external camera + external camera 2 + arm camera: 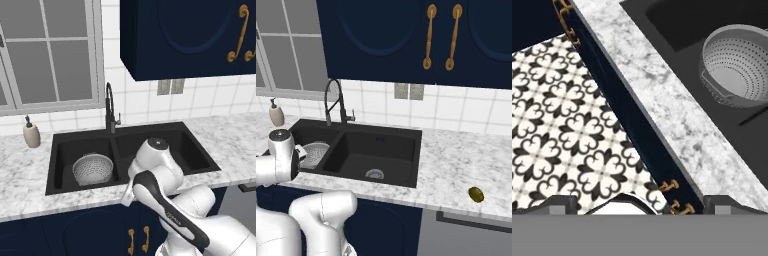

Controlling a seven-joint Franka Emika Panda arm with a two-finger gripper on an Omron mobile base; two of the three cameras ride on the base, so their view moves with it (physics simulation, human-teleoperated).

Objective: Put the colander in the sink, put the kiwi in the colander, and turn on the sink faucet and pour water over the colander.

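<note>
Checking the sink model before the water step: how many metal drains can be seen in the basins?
1. A round metal drain sits on the floor of the right basin of the sink. The colander sits in the left basin and may hide a second one beneath it.

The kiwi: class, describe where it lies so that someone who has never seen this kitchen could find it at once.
Start at the black double-basin sink set in the white marble counter, then follow the counter to the right, well past the sink. Near the counter's front edge lies the kiwi, alone on the stone. It is a small yellowish-brown oval, far smaller than the pale holed colander in the left basin.
</note>
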